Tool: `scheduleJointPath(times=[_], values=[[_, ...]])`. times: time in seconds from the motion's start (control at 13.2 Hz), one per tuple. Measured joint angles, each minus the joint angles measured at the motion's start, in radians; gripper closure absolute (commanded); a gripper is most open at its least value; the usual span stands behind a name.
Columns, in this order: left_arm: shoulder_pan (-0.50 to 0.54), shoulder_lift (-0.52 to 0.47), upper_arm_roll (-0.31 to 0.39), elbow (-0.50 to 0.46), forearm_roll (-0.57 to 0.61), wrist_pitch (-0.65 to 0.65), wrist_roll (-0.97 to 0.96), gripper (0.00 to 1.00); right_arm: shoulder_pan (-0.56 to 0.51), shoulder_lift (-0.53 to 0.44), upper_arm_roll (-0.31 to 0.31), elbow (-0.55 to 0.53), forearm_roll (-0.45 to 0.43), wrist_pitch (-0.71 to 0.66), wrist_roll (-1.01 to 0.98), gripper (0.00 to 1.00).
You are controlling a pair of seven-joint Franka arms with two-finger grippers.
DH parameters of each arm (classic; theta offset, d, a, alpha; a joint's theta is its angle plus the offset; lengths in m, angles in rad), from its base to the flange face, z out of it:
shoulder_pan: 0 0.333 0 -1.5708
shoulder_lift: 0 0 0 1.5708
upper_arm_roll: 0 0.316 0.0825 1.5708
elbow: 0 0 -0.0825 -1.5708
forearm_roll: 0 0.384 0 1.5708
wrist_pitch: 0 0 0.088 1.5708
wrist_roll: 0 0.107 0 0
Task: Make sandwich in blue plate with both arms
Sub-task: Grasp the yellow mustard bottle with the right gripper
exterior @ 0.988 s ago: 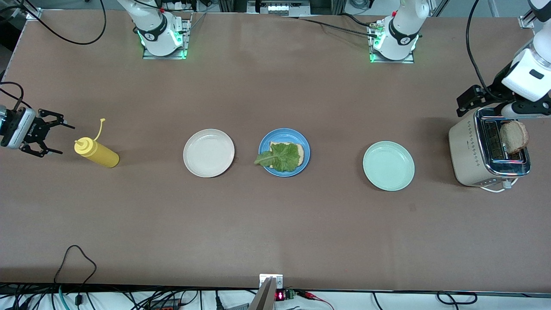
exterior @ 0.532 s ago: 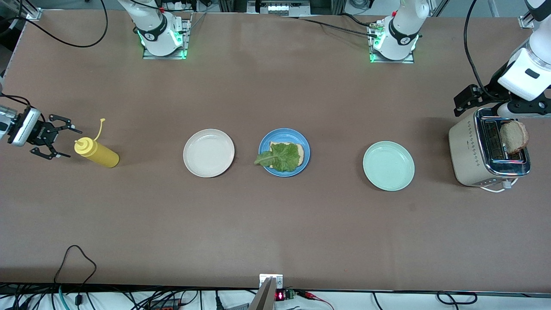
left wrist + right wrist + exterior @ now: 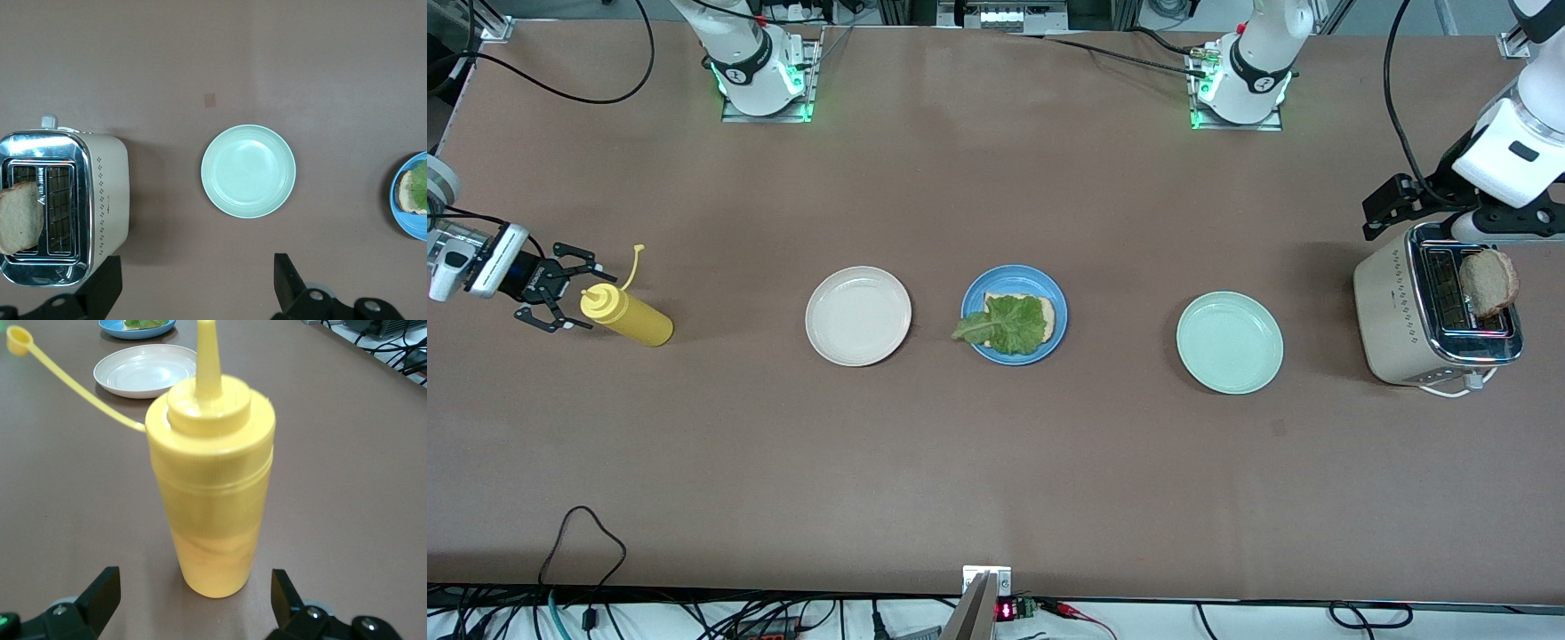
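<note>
- Right wrist view alone shows the spread right pincer (image 3: 190,600) level with the upright yellow bottle (image 3: 210,487), apparently not touching it.
- Front view shows lettuce (image 3: 1007,324) on a bread slice (image 3: 1048,311) in the blue plate (image 3: 1014,314), mid-tabletop (image 3: 996,462).
- Left wrist view shows the left pincer (image 3: 197,287) spread high over the table beside the toaster (image 3: 63,207), where a second slice (image 3: 20,217) stands.

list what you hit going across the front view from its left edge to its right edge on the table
right gripper → yellow squeeze bottle → cream-white plate → blue plate with lettuce on bread → mint-green plate → toaster holding a bread slice
</note>
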Motion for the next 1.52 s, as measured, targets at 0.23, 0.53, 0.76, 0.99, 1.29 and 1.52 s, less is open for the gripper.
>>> scheduleJointPath(times=[0.23,0.53,0.76,0.99,1.29,1.52], values=[[0.000,0.000,-0.004,0.000,0.000,0.000,0.000,0.00,-0.002,0.036,0.002,0.028,0.023,-0.023,-0.032,0.00],[0.003,0.000,-0.004,0.000,0.000,0.001,0.000,0.00,-0.002,0.077,0.007,0.043,0.050,-0.031,-0.049,0.00],[0.004,0.000,-0.004,0.000,0.000,0.001,0.000,0.00,-0.002,0.090,0.026,0.044,0.063,-0.033,-0.052,0.00],[0.006,0.000,-0.004,0.000,0.000,0.001,0.000,0.00,-0.002,0.100,0.045,0.046,0.082,-0.033,-0.052,0.00],[0.006,0.000,-0.004,0.000,0.000,0.001,0.000,0.00,-0.001,0.112,0.062,0.046,0.084,-0.032,-0.052,0.06],[0.006,0.000,-0.004,0.000,0.000,0.001,0.000,0.00,0.005,0.113,0.079,0.047,0.086,-0.015,-0.050,0.63]])
